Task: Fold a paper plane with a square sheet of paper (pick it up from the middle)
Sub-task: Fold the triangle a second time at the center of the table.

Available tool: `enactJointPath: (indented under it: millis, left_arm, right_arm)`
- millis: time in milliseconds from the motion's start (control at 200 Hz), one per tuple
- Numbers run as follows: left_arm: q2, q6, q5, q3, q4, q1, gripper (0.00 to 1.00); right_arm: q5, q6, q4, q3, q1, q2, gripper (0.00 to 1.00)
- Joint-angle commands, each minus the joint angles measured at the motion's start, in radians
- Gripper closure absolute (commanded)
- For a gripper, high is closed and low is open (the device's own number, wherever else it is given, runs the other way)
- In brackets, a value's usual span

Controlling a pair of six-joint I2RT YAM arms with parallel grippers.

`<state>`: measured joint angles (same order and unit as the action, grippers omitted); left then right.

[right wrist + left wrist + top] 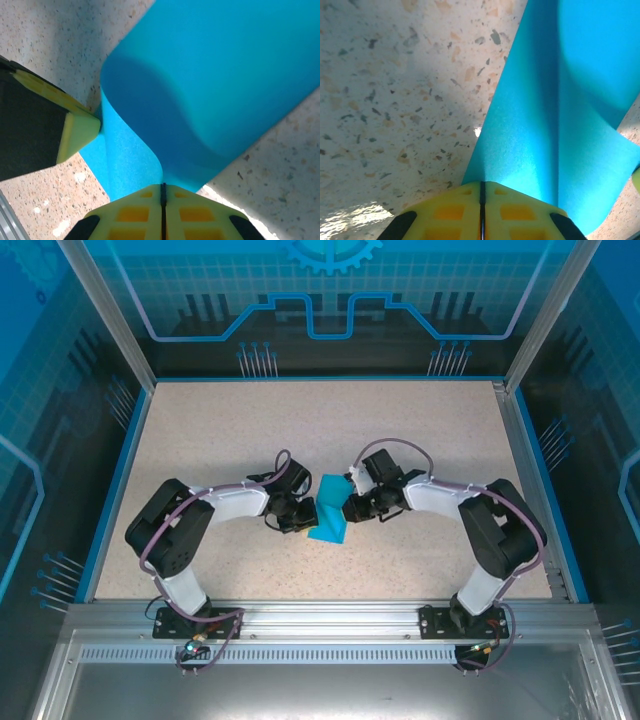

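Now — left gripper, right gripper, only the right one tight on the square sheet of paper.

I'm counting now: one blue paper sheet, between my grippers | two grippers: left gripper, right gripper | two arms: left arm, right arm | four yellow pads, two per gripper | two purplish cables, one looping off each wrist | one speckled table beneath both.
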<state>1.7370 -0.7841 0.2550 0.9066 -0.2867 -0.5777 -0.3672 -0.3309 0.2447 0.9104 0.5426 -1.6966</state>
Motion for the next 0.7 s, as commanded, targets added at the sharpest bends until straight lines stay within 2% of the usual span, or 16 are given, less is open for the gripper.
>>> enactJointPath:
  millis: [0,695]
  left_arm:
    - [0.023,0.021,-0.045,0.014,-0.051,0.012,0.9]
    - [0.021,0.025,-0.038,0.008,-0.05,0.011,0.89]
  right_arm:
    - [0.014,0.04,0.053,0.046,-0.012,-0.031,0.92]
    - [0.062,0.079,0.133,0.113,-0.011,-0.099,0.91]
